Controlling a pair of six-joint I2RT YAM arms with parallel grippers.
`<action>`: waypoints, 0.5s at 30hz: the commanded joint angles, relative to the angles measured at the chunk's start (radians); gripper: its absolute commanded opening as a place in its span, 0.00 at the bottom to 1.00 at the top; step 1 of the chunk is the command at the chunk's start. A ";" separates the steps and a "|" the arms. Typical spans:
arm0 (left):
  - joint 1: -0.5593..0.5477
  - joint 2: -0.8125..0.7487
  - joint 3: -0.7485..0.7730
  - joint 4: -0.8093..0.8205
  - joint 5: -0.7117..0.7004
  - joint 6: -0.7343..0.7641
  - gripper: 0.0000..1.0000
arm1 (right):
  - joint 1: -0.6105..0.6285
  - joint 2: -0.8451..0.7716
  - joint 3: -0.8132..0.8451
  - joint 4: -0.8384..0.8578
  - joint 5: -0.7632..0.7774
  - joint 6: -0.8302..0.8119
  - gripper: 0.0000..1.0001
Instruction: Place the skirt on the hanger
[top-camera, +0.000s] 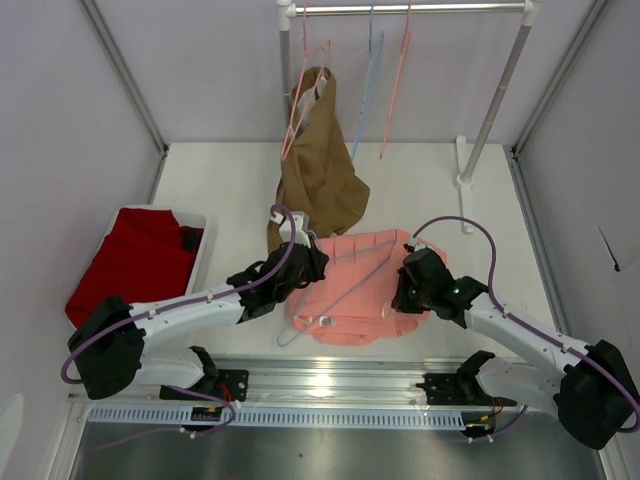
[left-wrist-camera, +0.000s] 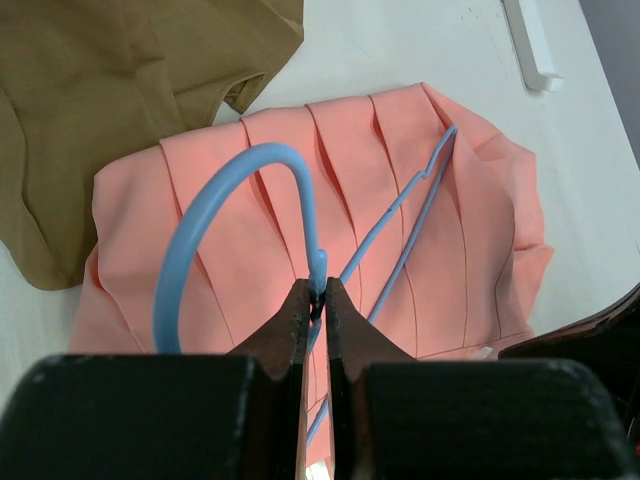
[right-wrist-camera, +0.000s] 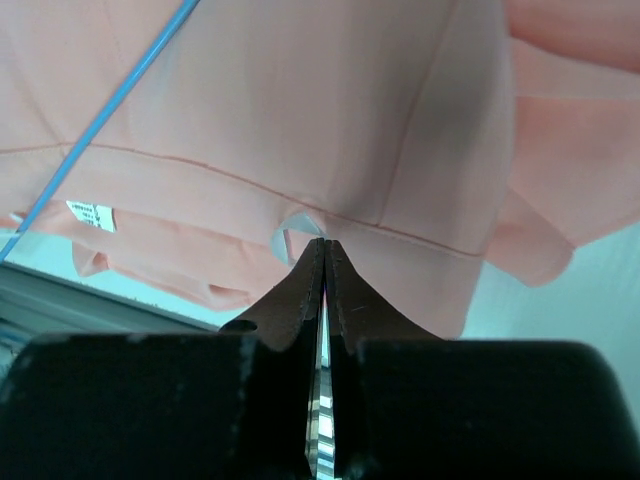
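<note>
The salmon-pink pleated skirt (top-camera: 350, 305) lies flat on the table between my two grippers. It also shows in the left wrist view (left-wrist-camera: 460, 230) and the right wrist view (right-wrist-camera: 300, 100). The pale-blue hanger (top-camera: 362, 273) lies on top of it, its hook (left-wrist-camera: 230, 190) curving up. My left gripper (top-camera: 312, 264) is shut on the hanger's neck just below the hook (left-wrist-camera: 320, 290). My right gripper (top-camera: 400, 298) is at the skirt's right edge. It is shut (right-wrist-camera: 322, 245) on a small white ribbon loop at the skirt's band. A stretch of the hanger wire (right-wrist-camera: 100, 120) crosses the right wrist view.
A brown garment (top-camera: 320, 170) hangs on a pink hanger from the rail (top-camera: 410, 8) at the back, next to more pink hangers (top-camera: 400, 80) and a second bluish one (top-camera: 370, 90). The rack pole (top-camera: 495, 100) stands at the back right. A dark red cloth (top-camera: 135, 260) fills a white bin at the left.
</note>
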 joint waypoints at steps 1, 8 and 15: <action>0.005 0.015 0.032 -0.033 0.033 0.029 0.00 | 0.037 0.004 -0.011 0.060 -0.031 -0.003 0.06; 0.005 0.042 0.047 -0.032 0.043 0.029 0.00 | 0.060 0.018 -0.018 0.061 -0.029 -0.012 0.15; 0.005 0.059 0.053 -0.032 0.049 0.029 0.00 | 0.065 0.015 -0.017 0.058 -0.028 -0.018 0.27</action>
